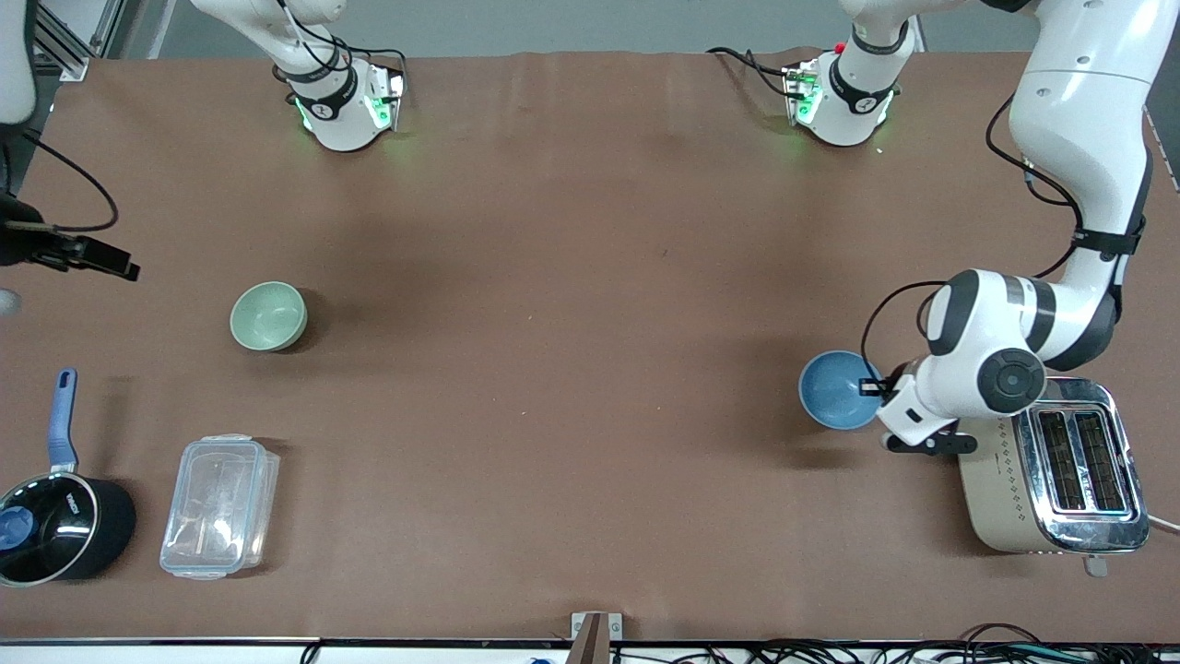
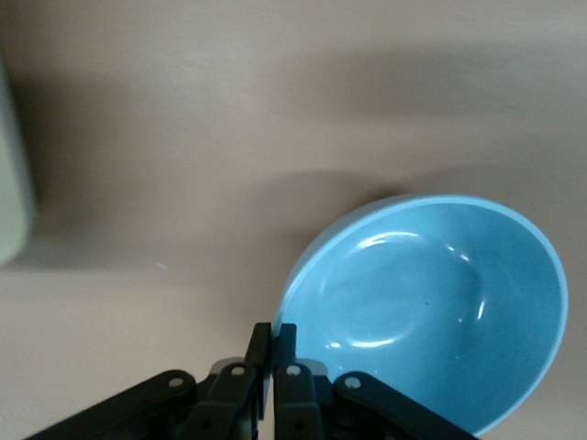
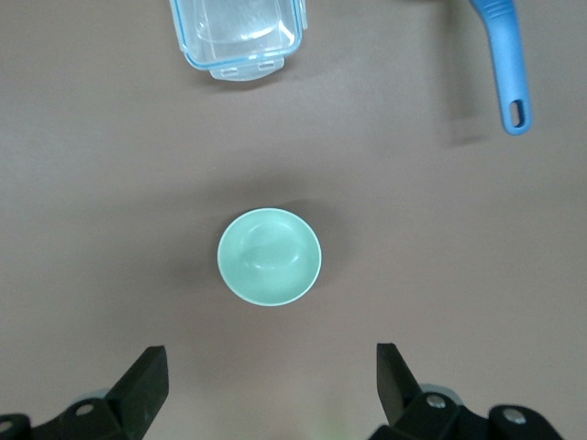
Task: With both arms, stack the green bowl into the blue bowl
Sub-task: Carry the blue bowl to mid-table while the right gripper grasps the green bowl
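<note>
The blue bowl (image 1: 834, 392) sits toward the left arm's end of the table, beside the toaster. My left gripper (image 1: 874, 387) is shut on its rim. In the left wrist view the two fingers (image 2: 286, 341) pinch the rim of the blue bowl (image 2: 431, 302), and a shadow lies under it. The green bowl (image 1: 267, 316) stands alone on the table toward the right arm's end. My right gripper (image 1: 101, 258) hangs open and empty high over the table near it. In the right wrist view the green bowl (image 3: 269, 257) lies ahead of the right gripper (image 3: 271, 367).
A beige and chrome toaster (image 1: 1051, 470) stands right beside the left gripper. A black saucepan with a blue handle (image 1: 60, 521) and a clear plastic container (image 1: 219, 505) lie nearer the front camera than the green bowl. Both also show in the right wrist view, the container (image 3: 238, 37) and the handle (image 3: 504, 64).
</note>
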You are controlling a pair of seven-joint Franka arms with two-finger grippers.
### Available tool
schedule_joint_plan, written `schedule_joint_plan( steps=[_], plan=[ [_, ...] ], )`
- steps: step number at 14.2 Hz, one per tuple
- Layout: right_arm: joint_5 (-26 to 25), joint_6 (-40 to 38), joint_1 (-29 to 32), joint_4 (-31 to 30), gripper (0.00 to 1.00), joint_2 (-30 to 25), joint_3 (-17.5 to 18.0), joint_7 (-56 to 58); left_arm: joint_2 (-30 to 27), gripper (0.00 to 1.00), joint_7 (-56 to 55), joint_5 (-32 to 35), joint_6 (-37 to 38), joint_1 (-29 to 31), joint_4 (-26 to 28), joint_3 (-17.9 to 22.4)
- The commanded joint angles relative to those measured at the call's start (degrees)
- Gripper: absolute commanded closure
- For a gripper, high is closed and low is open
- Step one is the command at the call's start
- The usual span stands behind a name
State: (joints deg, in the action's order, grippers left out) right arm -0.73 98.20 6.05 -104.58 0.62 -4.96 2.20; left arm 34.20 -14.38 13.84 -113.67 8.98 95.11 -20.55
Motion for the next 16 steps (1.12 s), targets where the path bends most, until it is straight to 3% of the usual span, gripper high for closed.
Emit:
schedule_joint_plan(
  steps=[1,4,7,12,16],
  plan=[
    [0.9,8.3,1.15,-10.35,0.01,-2.38,0.3,1.58,-2.82,1.0,-3.09,-2.49,3.19,0.07,-0.35,-3.6],
    [0.99,18.14,1.95,-18.1,0.01,-1.68,0.39,2.45,-2.74,1.0,-6.35,-6.97,5.66,-0.28,-2.29,-8.17],
    [0.9,28.95,1.51,-23.12,0.01,2.7,0.48,2.63,-1.08,1.0,-12.84,-7.96,5.48,-2.73,-4.39,-12.92],
    [0.9,33.02,1.77,-23.3,0.01,10.26,0.48,6.23,4.81,1.0,-26.56,-6.37,2.6,-16.43,-11.6,-12.67],
    [0.9,33.82,2.3,-23.3,0.01,13.78,0.48,6.41,8.33,1.0,-30.26,-6.29,-9.25,-22.32,-11.78,-12.41]
  ],
)
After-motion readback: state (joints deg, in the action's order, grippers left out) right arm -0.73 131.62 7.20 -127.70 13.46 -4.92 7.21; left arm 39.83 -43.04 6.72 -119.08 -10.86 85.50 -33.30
